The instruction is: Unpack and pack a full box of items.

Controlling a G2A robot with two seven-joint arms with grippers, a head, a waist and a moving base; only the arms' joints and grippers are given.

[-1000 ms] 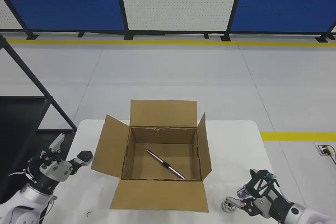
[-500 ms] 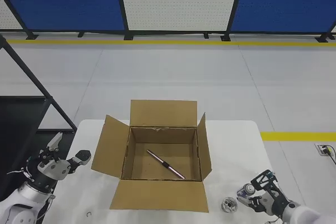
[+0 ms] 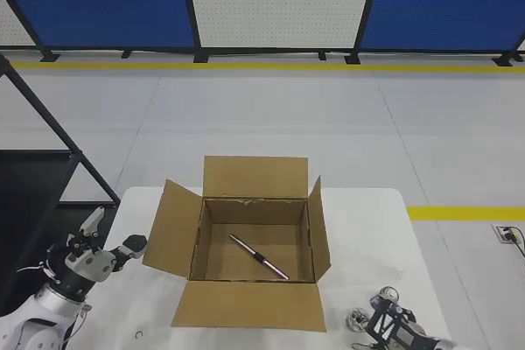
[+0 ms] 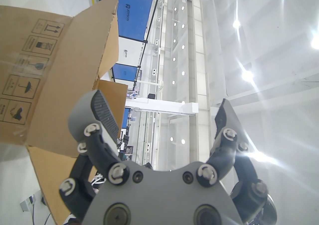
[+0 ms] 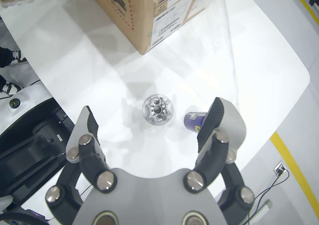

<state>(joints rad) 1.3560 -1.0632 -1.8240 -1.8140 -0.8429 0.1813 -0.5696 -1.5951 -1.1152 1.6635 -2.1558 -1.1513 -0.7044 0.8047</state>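
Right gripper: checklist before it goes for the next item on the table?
1. The right gripper open and empty: ok.
2. The metal part under its gap: ok, it sits on the table.
3. The can clear of a closing finger: cannot tell, since that finger overlaps it in the wrist view.
4. The box open: ok, all four flaps are out.
5. Room in the box: ok, one pen lies on its floor.
6. The left gripper out of the way: ok, it is open and empty by a side flap.
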